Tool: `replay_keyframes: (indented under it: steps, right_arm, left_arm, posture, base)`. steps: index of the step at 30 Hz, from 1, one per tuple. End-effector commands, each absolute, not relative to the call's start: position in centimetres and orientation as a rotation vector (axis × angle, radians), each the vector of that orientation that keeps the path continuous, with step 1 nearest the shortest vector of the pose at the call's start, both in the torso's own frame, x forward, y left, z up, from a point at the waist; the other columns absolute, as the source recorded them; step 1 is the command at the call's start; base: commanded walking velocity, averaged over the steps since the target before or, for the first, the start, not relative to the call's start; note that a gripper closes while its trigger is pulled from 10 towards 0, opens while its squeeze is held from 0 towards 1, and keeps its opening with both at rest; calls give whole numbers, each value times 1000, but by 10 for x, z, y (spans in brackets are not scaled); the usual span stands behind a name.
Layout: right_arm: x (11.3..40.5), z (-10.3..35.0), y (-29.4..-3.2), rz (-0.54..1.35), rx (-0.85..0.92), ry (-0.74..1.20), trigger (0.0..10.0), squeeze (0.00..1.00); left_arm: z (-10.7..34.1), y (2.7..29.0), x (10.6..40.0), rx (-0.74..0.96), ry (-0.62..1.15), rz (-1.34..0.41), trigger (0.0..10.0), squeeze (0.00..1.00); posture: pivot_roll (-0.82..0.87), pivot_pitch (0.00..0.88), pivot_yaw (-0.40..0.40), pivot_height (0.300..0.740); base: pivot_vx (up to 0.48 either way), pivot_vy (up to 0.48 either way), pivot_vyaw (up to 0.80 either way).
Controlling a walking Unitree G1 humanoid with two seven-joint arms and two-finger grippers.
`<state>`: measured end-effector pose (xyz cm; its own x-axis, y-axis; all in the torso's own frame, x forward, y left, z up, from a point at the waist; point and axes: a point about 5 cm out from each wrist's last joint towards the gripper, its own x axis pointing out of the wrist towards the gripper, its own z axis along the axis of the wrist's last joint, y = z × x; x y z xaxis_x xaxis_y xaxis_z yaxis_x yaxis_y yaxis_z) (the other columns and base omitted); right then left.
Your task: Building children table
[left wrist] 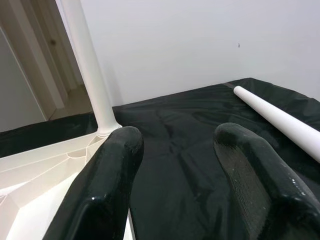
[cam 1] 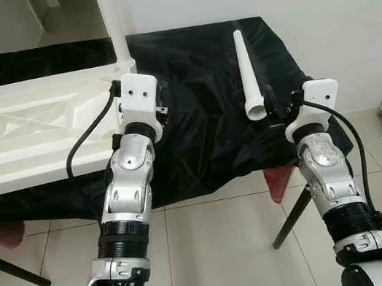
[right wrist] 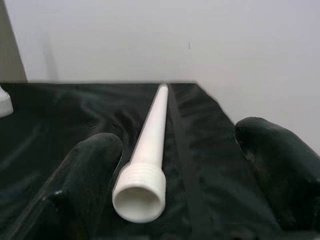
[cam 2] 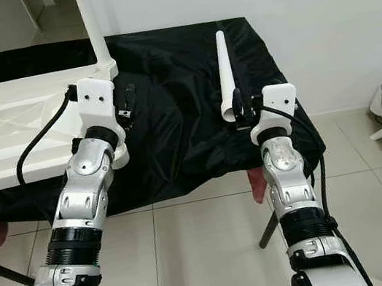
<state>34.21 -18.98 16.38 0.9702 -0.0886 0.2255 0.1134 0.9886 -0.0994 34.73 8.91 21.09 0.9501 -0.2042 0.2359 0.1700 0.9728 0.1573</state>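
right gripper (right wrist: pixel 175 185) is sitting low in the frame, fingers spread wide, lining up to grab | loose leg (right wrist: pixel 148 159) is lying mid-frame on black cloth (cam 1: pixel 201 74) | left gripper (left wrist: pixel 175 185) is spread, empty, waiting beside upside-down tabletop (cam 1: pixel 19 136)

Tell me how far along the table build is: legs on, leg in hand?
Done: one leg stands screwed into the upturned tabletop. In hand: nothing yet; the right gripper is open near the threaded end of the loose leg on the black cloth. The left gripper hovers open. Left: grasp and attach that leg.
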Motion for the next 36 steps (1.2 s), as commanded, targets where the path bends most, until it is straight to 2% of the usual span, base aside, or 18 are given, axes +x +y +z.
replay_keyframes:
  steps: [1,3,4,8,16,19,36]
  right_arm:
    - [347,162,-195,-132,-99,-180,10000,0]
    - [347,162,-195,-132,-99,-180,10000,0]
    - [360,161,-197,-141,-55,-131,10000,0]
    - [371,165,-196,-161,-35,-113,10000,0]
    - [388,179,-185,-111,11,-99,10000,0]
    - [394,185,-180,-78,31,-96,10000,0]
    - [406,197,-167,-41,103,-74,10000,0]
  left_arm:
    - [211,92,348,139,-256,-157,10000,0]
    - [211,92,348,139,-256,-157,10000,0]
    - [212,86,346,137,-259,-186,10000,0]
    - [212,81,342,137,-259,-207,10000,0]
    - [223,69,339,154,-293,-245,10000,0]
    - [229,66,336,164,-312,-251,10000,0]
    - [223,56,315,188,-272,-302,10000,0]
  posture:
    - [-50,0,34,740]
    - [-50,0,34,740]
    - [-50,0,34,740]
    - [-43,0,28,740]
    - [1,0,0,740]
    - [36,47,-16,740]
    - [105,138,-18,740]
  base:
    - [0,0,0]
    - [0,0,0]
    - [0,0,0]
    - [0,0,0]
    - [0,0,0]
    - [0,0,0]
    - [0,0,0]
